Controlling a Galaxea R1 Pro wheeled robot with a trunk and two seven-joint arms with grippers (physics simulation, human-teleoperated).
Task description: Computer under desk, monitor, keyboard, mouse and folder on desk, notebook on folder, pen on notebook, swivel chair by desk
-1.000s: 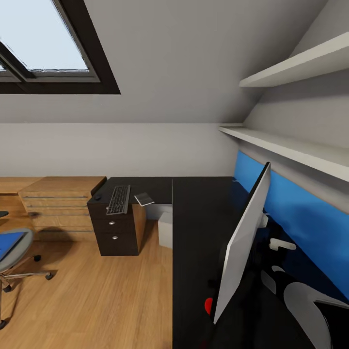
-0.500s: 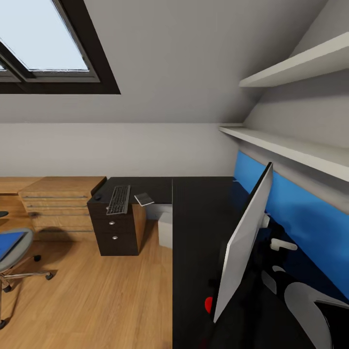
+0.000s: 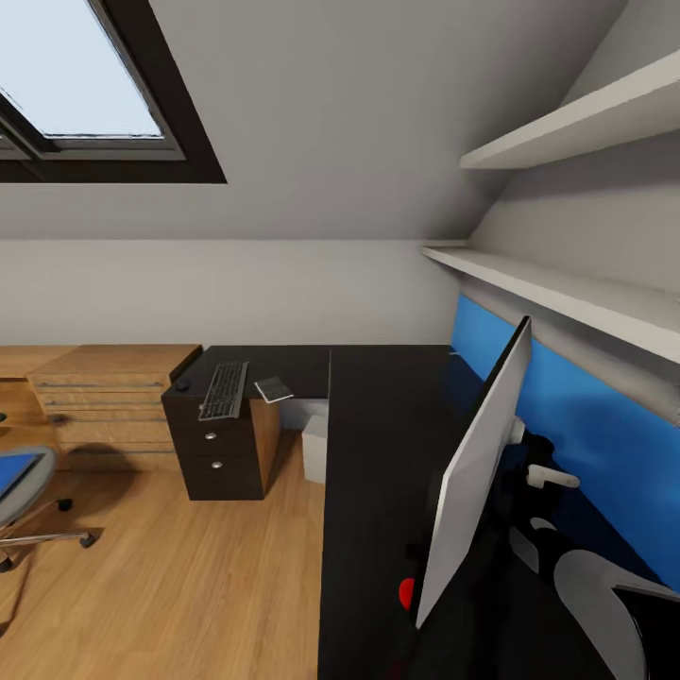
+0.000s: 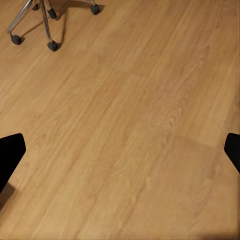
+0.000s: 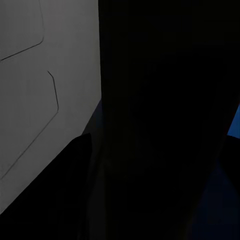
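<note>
Writing: none legible on any surface.
Monitor: one wide thin flat screen with pale grey back (image 3: 472,472), held edge-on by the right jaws over the near wing of the table, just in front of the blue back panel (image 3: 567,425); its pale back with seam lines also shows in the right wrist view (image 5: 45,100).
Right jaws: hidden in darkness in the right wrist view; cannot tell how far open, but they hold the monitor.
Left jaws: two black tips at the view's edges (image 4: 120,150), spread wide, nothing between them, above the light wooden plank floor (image 4: 130,125).
Table: one L-shaped black-topped table (image 3: 387,425); black drawer unit with two round silver knobs visible (image 3: 222,449) under the far wing.
Computer: one light-grey boxy tower (image 3: 314,449), on the floor under the table, beside the drawer unit.
Swivel chair: one, grey seat with metal star base and castors (image 3: 28,501), well apart from the table; castors in the left wrist view (image 4: 35,22).
Folder: one bright blue flat folder (image 3: 14,472), lying on the chair seat.
Keyboard: one slim silver-grey keyboard with dark keys (image 3: 224,389), on the far wing.
Mouse: one small black mouse (image 3: 181,385), just beside the keyboard.
Notebook: one small dark-grey notebook (image 3: 274,388), near the keyboard's other side.
Chest: one light-wood drawer chest (image 3: 104,406), next to the table.
Shelves: two white wall shelves (image 3: 567,293).
Window: one dark-framed skylight (image 3: 85,94).
</note>
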